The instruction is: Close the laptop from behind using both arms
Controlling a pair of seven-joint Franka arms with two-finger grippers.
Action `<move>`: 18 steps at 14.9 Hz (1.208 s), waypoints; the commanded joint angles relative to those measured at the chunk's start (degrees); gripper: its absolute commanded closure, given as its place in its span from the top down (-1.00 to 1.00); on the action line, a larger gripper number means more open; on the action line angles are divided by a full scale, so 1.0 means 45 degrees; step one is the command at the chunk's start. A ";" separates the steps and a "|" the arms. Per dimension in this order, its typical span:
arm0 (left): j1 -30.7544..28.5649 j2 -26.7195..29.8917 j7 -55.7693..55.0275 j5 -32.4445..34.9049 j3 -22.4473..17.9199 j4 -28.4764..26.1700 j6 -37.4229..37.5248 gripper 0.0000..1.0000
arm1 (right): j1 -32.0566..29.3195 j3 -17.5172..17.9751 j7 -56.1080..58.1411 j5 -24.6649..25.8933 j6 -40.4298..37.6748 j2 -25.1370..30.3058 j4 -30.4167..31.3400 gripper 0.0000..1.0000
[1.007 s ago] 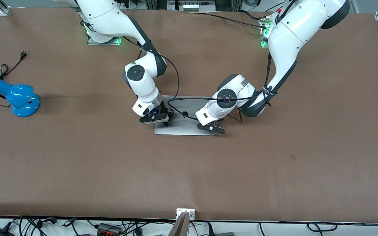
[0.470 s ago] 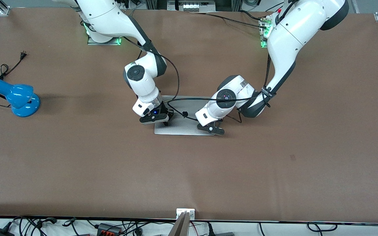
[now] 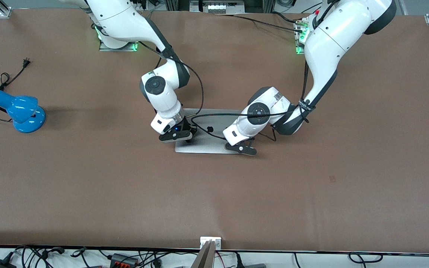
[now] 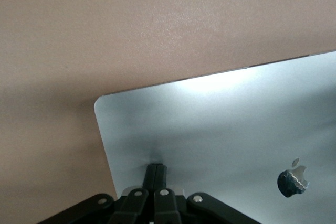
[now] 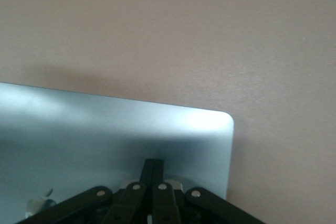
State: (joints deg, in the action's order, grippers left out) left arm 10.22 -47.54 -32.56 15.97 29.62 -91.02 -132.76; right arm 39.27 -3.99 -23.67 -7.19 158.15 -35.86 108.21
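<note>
The silver-grey laptop (image 3: 207, 139) lies on the brown table with its lid down flat; the lid and its dark apple logo (image 4: 292, 178) fill the lower right part of the left wrist view. My left gripper (image 3: 241, 148) is shut, its tips (image 4: 156, 167) pressed on the lid near the corner toward the left arm's end. My right gripper (image 3: 177, 137) is shut too, its tips (image 5: 154, 163) on the lid (image 5: 105, 135) near the corner toward the right arm's end. Keyboard and screen are hidden.
A blue desk lamp (image 3: 17, 108) with a black cord lies at the table's edge toward the right arm's end. Black cables hang from both wrists over the laptop. Bare brown table (image 3: 214, 201) stretches nearer the front camera.
Both grippers have stayed on the lid, the left one shifting a little toward the front camera. The laptop lid stays flat.
</note>
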 commanded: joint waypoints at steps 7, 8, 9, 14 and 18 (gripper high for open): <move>-0.1407 0.1478 -0.0226 0.0201 0.0640 0.0208 0.2506 -1.00 | -0.0054 -0.0792 0.0221 0.0485 -0.8748 0.0742 -0.4413 -1.00; -0.1720 0.1752 -0.0226 0.0200 0.0875 0.0188 0.2897 -1.00 | -0.0074 -0.0870 0.0221 0.0505 -0.9550 0.0975 -0.4746 -1.00; -0.2129 0.2161 -0.0206 0.0200 0.1071 0.0130 0.3539 -1.00 | -0.0093 -0.1064 0.0259 0.0524 -1.0254 0.1267 -0.4942 -1.00; -0.5326 0.3530 0.0008 0.0200 0.3390 -0.0065 0.5496 -1.00 | -0.0152 -0.1982 0.0377 0.0505 -1.2737 0.2947 -0.4964 -0.18; -0.9273 0.3845 0.0048 0.0259 0.6536 -0.0144 0.6785 -1.00 | -0.0230 -0.2764 0.0572 0.0407 -1.4067 0.4002 -0.4964 1.00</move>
State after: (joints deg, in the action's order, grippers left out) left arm -22.91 -32.07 -32.51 15.99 52.41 -89.22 -104.10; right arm 38.26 -15.18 -22.06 -5.42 97.33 -20.52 85.23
